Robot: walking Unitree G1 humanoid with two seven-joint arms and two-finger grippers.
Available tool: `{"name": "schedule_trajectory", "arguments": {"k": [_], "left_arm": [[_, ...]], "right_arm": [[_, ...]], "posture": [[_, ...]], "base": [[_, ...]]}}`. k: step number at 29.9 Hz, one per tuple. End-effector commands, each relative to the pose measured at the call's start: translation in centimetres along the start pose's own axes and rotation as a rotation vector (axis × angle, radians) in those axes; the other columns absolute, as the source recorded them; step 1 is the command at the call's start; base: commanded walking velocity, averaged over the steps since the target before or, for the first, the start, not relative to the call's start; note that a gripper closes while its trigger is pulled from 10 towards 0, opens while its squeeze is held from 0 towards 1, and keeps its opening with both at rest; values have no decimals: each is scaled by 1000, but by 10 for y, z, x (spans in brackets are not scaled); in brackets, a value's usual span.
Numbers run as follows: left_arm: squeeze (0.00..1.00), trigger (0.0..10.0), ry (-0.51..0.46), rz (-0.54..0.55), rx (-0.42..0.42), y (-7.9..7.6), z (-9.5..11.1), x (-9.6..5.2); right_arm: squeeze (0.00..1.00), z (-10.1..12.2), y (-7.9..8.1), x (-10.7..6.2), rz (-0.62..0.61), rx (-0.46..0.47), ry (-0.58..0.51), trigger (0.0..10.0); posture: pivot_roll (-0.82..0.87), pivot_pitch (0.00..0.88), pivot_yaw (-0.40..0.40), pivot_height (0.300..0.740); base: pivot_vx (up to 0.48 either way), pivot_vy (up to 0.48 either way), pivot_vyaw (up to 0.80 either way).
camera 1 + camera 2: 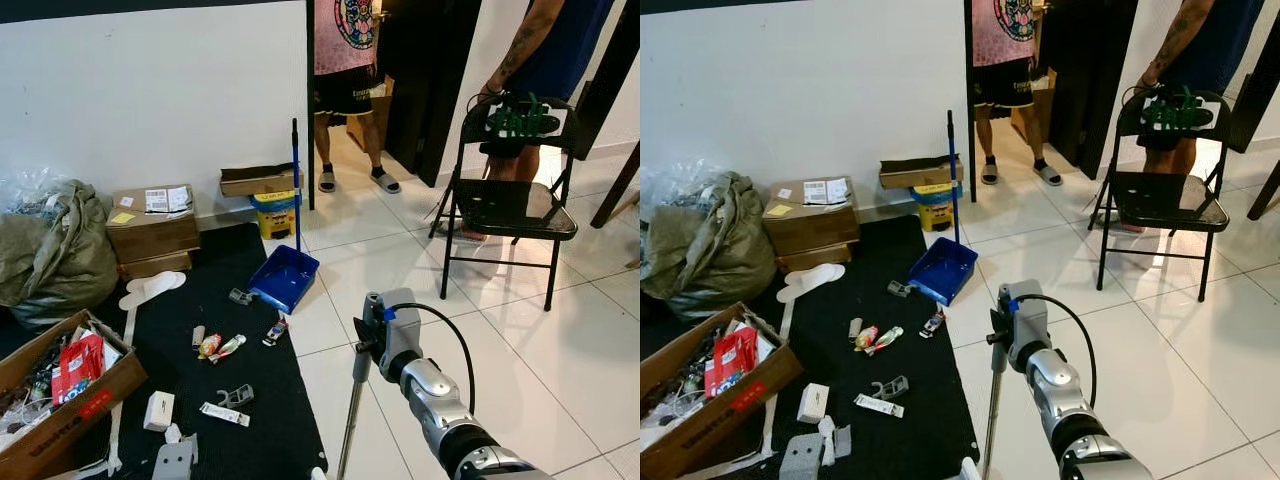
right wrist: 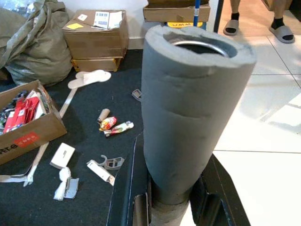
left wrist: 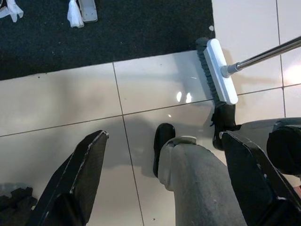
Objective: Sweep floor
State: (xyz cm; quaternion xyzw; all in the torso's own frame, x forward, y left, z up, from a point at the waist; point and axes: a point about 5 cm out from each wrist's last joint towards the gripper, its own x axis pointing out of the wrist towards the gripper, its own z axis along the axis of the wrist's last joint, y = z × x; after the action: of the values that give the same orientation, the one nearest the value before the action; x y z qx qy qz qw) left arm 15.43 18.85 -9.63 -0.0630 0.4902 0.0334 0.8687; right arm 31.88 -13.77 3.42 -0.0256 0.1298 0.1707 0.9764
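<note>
The right gripper (image 2: 171, 200) is clamped on the foam-padded metal broom handle (image 2: 190, 113), the white broom head (image 3: 219, 70) resting on pale tile beside the black mat (image 1: 215, 330) — sweeping underway. The left gripper (image 3: 162, 176) hangs spread, empty. Next — I'd judge — draw the scattered wrappers (image 1: 220, 346) toward the blue dustpan (image 1: 285, 277).

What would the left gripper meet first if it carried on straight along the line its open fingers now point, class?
Probably the bare tiled floor. The left gripper points down at the tiles, with the broom head off to one side and the black mat farther on. Depth is hard to judge.
</note>
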Motion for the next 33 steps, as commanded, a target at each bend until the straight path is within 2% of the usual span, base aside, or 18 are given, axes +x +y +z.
{"name": "schedule_trajectory", "arguments": {"k": [1, 12, 23, 33], "left_arm": [[0, 10000, 3, -4, 24, 1, 3, 0], [0, 10000, 32, -17, 71, 6, -15, -4], [0, 10000, 32, -11, 80, 16, -13, -5], [0, 10000, 30, -16, 91, 16, -12, -5]], "right_arm": [[0, -15, 2, -6, 10, 1, 65, 10000], [0, -15, 4, -6, 23, -24, 67, 10000], [0, -17, 7, -6, 38, -19, 71, 10000], [0, -19, 9, -6, 40, -12, 75, 10000]], "posture": [[-129, 0, -9, 740], [-127, 0, -9, 740], [-120, 0, -6, 740], [-127, 0, 7, 740]], "base": [[0, 0, 0], [0, 0, 0], [0, 0, 162], [0, 0, 0]]}}
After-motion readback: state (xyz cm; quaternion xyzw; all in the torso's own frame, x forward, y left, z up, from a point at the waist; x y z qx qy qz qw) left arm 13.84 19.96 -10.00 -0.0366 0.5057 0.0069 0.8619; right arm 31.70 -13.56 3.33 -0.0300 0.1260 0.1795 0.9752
